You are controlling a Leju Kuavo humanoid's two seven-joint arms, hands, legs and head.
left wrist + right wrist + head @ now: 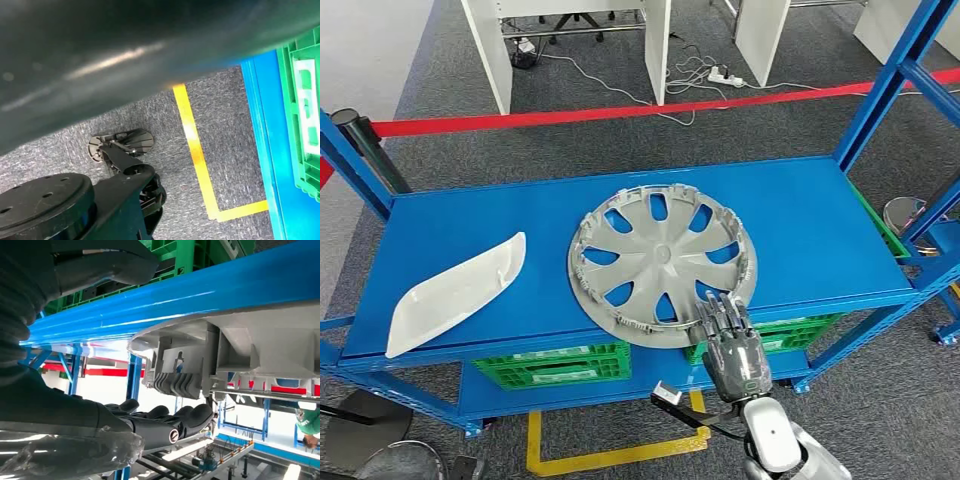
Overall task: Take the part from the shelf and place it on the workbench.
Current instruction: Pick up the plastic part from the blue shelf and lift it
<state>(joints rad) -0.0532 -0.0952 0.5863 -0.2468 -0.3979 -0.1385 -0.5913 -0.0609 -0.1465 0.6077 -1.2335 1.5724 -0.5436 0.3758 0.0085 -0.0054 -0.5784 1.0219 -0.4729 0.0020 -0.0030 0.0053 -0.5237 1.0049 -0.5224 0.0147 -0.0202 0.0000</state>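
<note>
Hubcap lies flat on the blue shelf, its near rim jutting past the front edge so the right hand, fingers extended over that rim, can likely clamp it.

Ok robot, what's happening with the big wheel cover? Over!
Right robot hand at wheel cover near rim, fingers over its edge, not yet lifted. Cover flat on blue shelf. White panel lies apart, not blocking.
</note>
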